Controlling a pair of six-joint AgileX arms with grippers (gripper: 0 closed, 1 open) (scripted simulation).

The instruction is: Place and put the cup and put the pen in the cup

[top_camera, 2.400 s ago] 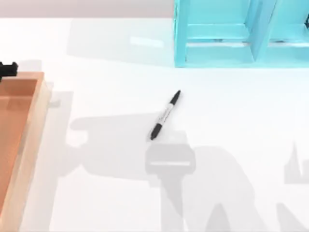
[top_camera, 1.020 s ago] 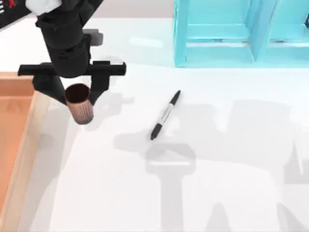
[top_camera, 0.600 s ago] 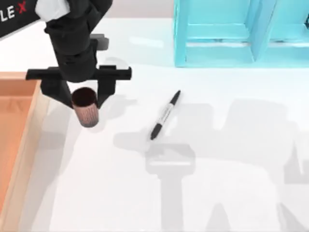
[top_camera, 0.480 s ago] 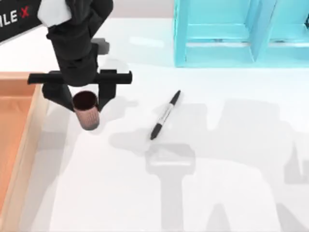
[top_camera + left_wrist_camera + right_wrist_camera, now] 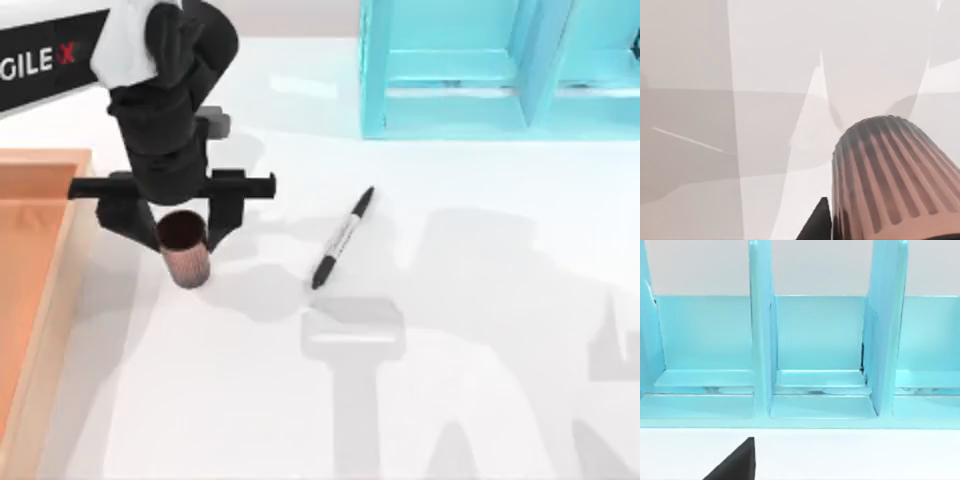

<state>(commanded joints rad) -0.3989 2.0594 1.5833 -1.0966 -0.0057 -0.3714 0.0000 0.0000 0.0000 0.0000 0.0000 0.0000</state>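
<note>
My left gripper (image 5: pixel 178 237) is shut on the cup (image 5: pixel 187 264), a small reddish-brown ribbed cylinder held upright with its dark opening up. It hangs at the table's left-middle, just right of the wooden tray. Whether its base touches the table I cannot tell. In the left wrist view the cup (image 5: pixel 890 180) fills the corner beside one black fingertip (image 5: pixel 819 226). The pen (image 5: pixel 342 238), black with a grey-white middle band, lies slantwise on the table right of the cup, well apart from it. A black part of my right gripper (image 5: pixel 735 465) shows in front of the shelf.
A shallow wooden tray (image 5: pixel 60 300) runs along the left edge of the table. A turquoise shelf unit with upright dividers (image 5: pixel 470 110) stands at the back right, seen close up as the shelf (image 5: pixel 815 405) in the right wrist view. Open white tabletop lies in front of the pen.
The left arm has come in from the tray's far end carrying the cup. Over the last second it moved toward the table's front and slightly right, nearer the pen. The pen has stayed put.
</note>
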